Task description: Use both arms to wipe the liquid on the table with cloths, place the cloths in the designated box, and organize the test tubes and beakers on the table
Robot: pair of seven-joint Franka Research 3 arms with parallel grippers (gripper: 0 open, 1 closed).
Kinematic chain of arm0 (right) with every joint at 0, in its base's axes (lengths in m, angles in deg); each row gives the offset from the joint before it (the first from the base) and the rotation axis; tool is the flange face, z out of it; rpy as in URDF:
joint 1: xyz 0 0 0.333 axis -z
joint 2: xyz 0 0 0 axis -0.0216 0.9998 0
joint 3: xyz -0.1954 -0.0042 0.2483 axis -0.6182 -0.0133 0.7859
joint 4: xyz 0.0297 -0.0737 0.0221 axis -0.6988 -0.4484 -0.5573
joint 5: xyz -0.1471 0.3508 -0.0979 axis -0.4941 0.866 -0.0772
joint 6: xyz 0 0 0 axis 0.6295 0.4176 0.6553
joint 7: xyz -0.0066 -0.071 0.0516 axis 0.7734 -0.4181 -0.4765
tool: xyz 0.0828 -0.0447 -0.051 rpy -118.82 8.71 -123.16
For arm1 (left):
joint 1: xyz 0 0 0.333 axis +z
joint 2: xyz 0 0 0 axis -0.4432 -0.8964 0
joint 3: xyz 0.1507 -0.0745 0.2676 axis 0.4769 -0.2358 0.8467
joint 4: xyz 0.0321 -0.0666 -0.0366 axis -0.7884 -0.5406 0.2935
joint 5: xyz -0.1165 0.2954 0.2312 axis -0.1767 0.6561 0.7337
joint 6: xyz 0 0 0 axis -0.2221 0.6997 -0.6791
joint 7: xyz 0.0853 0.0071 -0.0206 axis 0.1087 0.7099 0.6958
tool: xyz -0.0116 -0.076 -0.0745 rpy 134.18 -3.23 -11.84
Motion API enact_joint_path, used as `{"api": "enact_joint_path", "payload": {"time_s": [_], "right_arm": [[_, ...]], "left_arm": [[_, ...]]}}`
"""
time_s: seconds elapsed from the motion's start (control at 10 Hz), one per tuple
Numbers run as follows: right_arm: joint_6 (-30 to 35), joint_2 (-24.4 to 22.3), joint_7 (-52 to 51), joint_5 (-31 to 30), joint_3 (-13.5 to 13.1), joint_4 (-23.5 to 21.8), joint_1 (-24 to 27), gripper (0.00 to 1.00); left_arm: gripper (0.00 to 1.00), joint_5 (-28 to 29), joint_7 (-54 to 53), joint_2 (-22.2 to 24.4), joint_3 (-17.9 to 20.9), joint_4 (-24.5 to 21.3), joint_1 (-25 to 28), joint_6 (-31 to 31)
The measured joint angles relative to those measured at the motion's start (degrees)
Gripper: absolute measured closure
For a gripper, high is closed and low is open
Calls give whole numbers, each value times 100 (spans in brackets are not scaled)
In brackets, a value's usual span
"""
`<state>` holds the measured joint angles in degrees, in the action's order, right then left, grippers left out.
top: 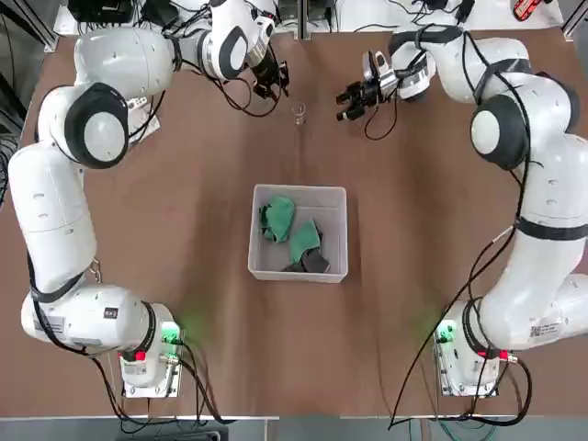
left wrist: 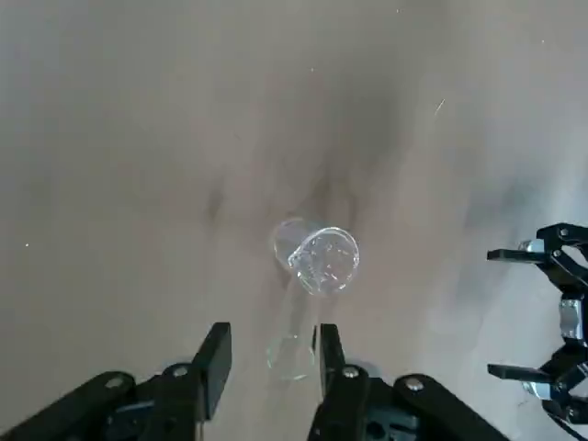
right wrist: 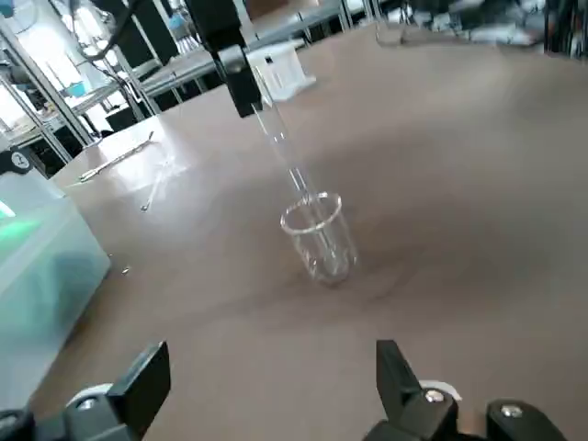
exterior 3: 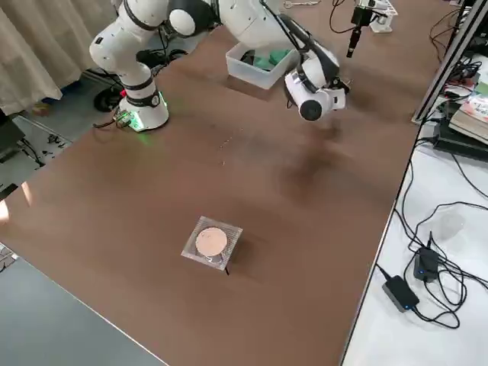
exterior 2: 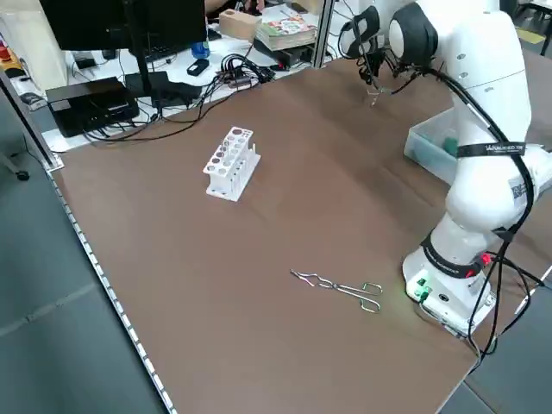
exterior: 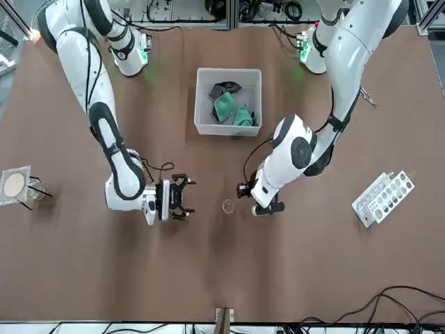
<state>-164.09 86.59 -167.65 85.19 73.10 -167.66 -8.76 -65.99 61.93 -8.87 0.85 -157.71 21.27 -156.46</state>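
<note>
With both cloths (top: pixel 277 219) lying in the box (top: pixel 343 237) near the middle of the worktop (top: pixel 276 349), wiping and stowing look finished. Some tiny clear specks (exterior 3: pixel 225 142) show; can't tell if droplets.

Glassware is the open item, looks partly done. The beaker (right wrist: pixel 323 248) stands upright between the grippers, toward the worktop's far edge. A test tube (right wrist: pixel 280 138) slants from its mouth up to the left gripper's fingertips. The left gripper (left wrist: pixel 272 347) is above the beaker, fingers part-way apart; can't confirm a grip on the tube. The right gripper (top: pixel 344 101) is just beside the beaker, spread wide, holding nothing.

The white rack (exterior 2: pixel 231 164) sits toward the far left corner, no tubes seen in it. Likely remaining: tube into rack, then beaker to its place. The wire stand with a pale disc (exterior 3: pixel 211 242) is by the right edge, with a second glass piece (exterior: pixel 37 189) at it. Metal tongs (exterior 2: pixel 336 286) lie toward the near left corner.

Labels: a printed one with a code block (top: pixel 545 329) on the right arm, text too small to read. The strap (exterior 2: pixel 492 149) on the left arm has lettering, also illegible. No brand readable.
</note>
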Motion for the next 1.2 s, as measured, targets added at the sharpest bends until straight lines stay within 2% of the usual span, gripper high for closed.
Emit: {"api": "enact_joint_path", "payload": {"time_s": [0.4,0.9,1.2], "right_arm": [[618,505,-1272,1000,7,132,-62,1],[658,765,-1536,1435,11,175,-221,1],[662,836,-1621,1768,12,253,-351,1]], "left_arm": [[60,0,0,-4,0,2,-4,-236],[63,0,0,-52,0,2,-35,-251],[68,0,0,-101,1,2,-60,-275]]}}
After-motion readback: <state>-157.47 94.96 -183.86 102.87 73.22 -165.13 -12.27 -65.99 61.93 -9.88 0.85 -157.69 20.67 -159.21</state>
